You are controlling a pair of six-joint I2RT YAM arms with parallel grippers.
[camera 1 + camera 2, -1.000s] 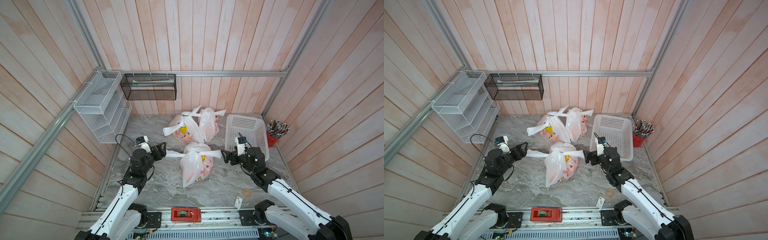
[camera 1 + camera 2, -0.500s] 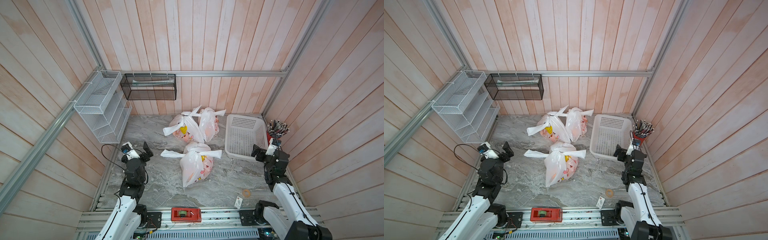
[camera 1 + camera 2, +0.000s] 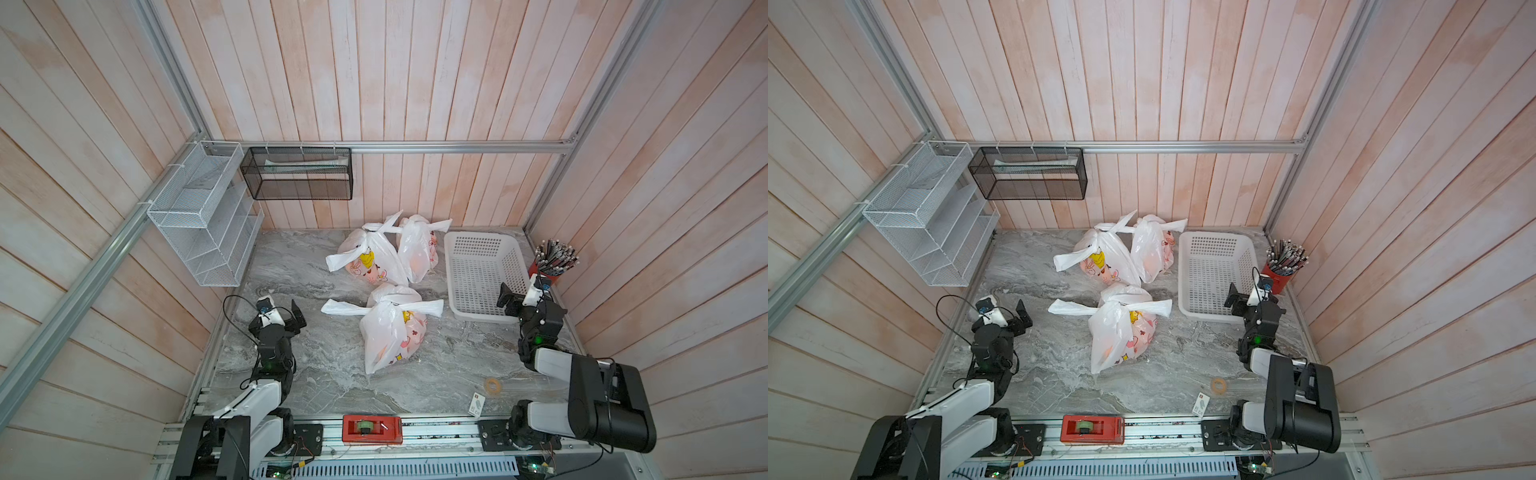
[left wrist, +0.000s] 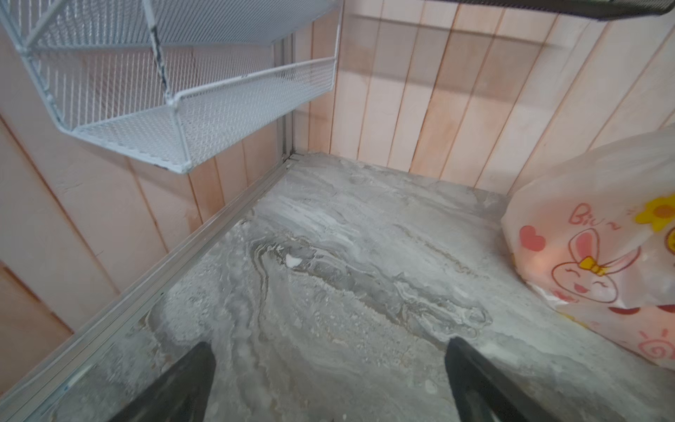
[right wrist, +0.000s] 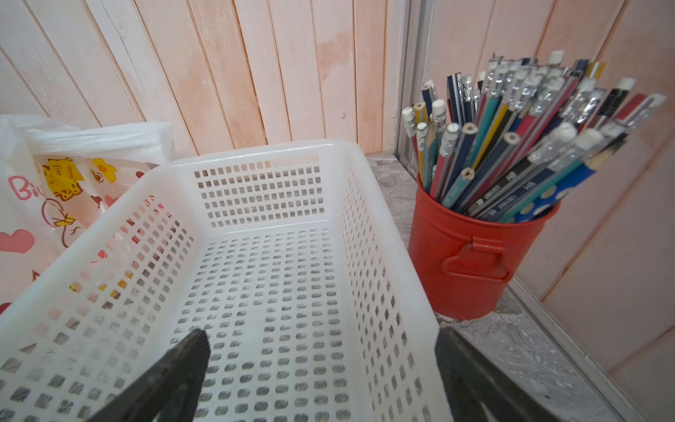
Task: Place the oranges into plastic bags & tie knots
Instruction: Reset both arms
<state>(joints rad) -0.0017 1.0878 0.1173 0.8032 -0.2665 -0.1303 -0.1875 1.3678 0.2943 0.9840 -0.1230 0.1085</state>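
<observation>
top views: three plastic bags sit on the marble tabletop, all tied. they are thin translucent white film with cartoon bunny, heart and yellow prints. one lies mid-tabletop. two lean together near the back wall, just beside the white perforated basket. the knots are twisted handle strips with loose ends sticking out sideways. the oranges show only as an orange-pink glow through the film, so i can't count them. the left end effector is at the tabletop's left edge, jaws wide apart, holding nothing, well apart from the bags. the right end effector is over the basket's near right corner, near the red pencil cup, jaws wide apart, holding nothing.

left wrist: dark fingers are spread over bare tabletop with nothing between them. one of the plastic bags is off to the side, showing bunny with a yellow bow, a red heart and a faint orange tint behind the film. the white wire shelf hangs on the wall.

right wrist: fingers are spread, one over the basket floor, the other outside its rim. a tied bag touches the basket's left wall. the pencil cup stands just beside the basket.
</observation>
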